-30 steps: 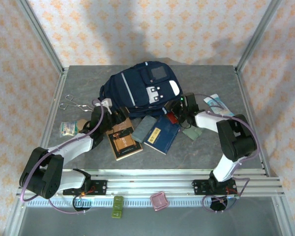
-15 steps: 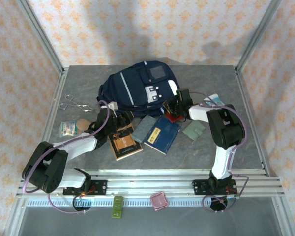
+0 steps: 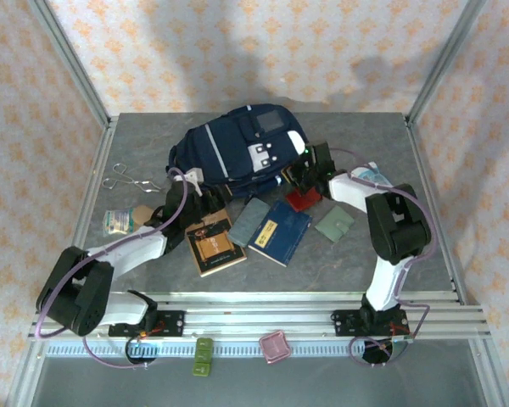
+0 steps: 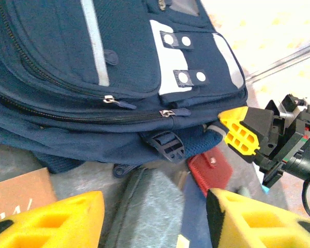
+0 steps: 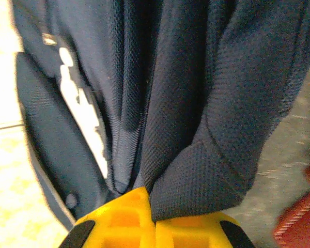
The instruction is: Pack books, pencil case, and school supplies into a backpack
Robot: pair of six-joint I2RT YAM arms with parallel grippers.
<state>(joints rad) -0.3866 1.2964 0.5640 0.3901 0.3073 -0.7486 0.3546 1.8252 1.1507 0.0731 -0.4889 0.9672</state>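
The navy backpack lies at the back of the table. My right gripper is at its right lower edge, shut on a fold of the backpack's fabric, which is pinched between my fingertips. My left gripper hovers open just in front of the backpack, over the grey-blue pencil case. The pencil case lies between the brown book and the navy book. A red piece and a grey-green piece lie to the right.
Metal scissors and a small bottle lie at the left. A white-and-blue tube lies at the right, behind my right arm. The red piece sits close under the right gripper's yellow finger.
My right gripper moved up and left from the red piece to the backpack's edge and shut on its fabric. The backpack shifted slightly. The left gripper barely moved.
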